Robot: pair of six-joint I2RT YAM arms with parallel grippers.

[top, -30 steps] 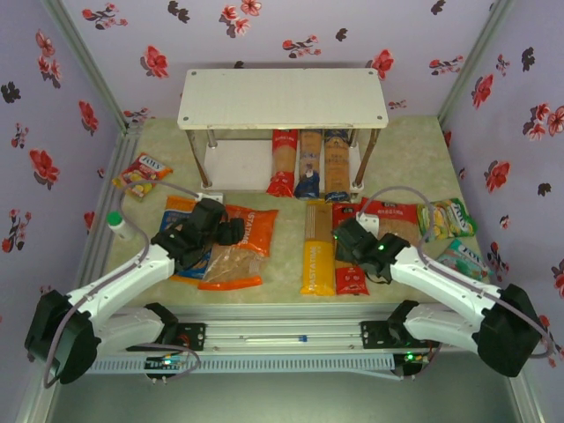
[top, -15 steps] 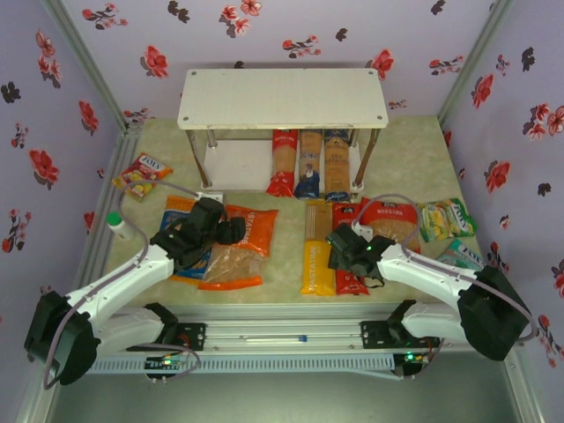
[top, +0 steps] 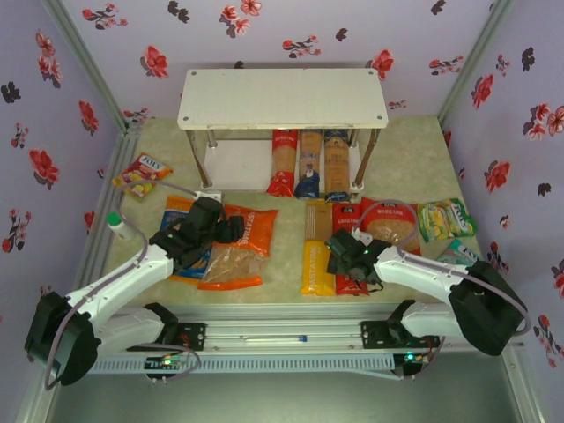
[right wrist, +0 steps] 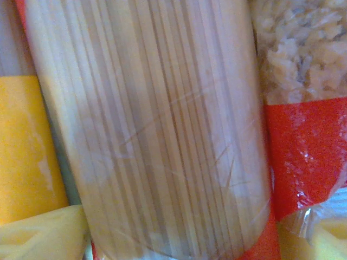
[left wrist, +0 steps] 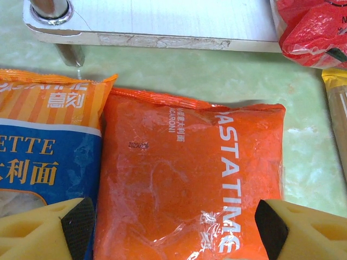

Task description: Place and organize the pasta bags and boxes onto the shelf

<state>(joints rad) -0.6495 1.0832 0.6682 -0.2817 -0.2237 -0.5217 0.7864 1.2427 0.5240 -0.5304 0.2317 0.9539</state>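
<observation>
The white shelf [top: 282, 97] stands at the back, with three spaghetti pasta boxes [top: 309, 165] on its lower tier. My left gripper [top: 231, 231] hangs open over the orange bag [top: 242, 249]; its yellow fingers [left wrist: 46, 227] flank that orange bag [left wrist: 190, 179], beside the blue-orange bag [left wrist: 43, 151]. My right gripper [top: 340, 256] is open, low over the red spaghetti pack [top: 351, 280]. Close up, that red pack's clear window [right wrist: 157, 135] runs between the fingers [right wrist: 49, 238], with the yellow pack [right wrist: 27, 146] on its left and the red bag [right wrist: 303, 108] on its right.
Small snack packets lie at the right [top: 447, 218] and far left [top: 141, 174]. A small white bottle [top: 119, 225] stands by the left wall. The lower shelf board [left wrist: 162, 21] and its post lie just beyond the bags. Walls close in on both sides.
My right gripper has come down lower over the red spaghetti pack, and opened a little wider. The left arm has not moved.
</observation>
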